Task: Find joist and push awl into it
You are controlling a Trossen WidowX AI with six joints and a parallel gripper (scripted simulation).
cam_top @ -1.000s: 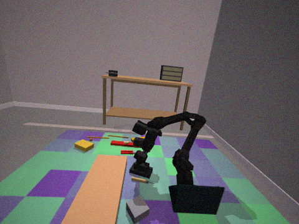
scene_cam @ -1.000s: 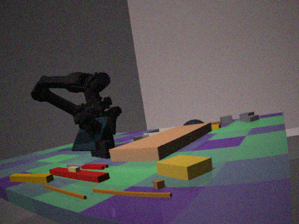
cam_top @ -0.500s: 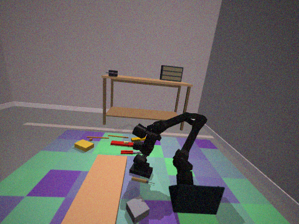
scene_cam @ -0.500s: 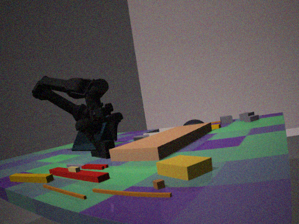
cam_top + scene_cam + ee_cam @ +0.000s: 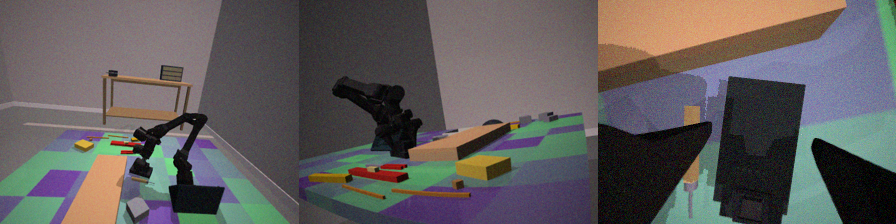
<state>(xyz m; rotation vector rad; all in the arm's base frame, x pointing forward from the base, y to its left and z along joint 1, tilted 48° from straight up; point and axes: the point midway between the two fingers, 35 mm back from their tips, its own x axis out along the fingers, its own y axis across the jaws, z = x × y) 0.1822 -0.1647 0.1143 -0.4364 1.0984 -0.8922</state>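
The stud finder (image 5: 141, 170) (image 5: 760, 120), a black block with a stepped top, stands on the mat beside the long orange-tan floor panel (image 5: 96, 186) (image 5: 458, 140) (image 5: 698, 30). My gripper (image 5: 143, 161) (image 5: 760, 134) is open and points down over the stud finder. In the wrist view its fingertips stand on either side of the block, with gaps to both. The awl (image 5: 139, 179) (image 5: 691, 145), with a tan handle and thin metal shaft, lies close beside the stud finder, partly behind the left finger in the wrist view. The joist is hidden. I cannot identify the tray with certainty.
A dark slanted box (image 5: 197, 200) stands by the arm's base. A grey block (image 5: 137, 209) lies near the panel. A yellow block (image 5: 84, 145) (image 5: 483, 167), red bars (image 5: 126, 143) (image 5: 378, 174) and thin orange sticks (image 5: 431, 193) lie beyond the panel's far end.
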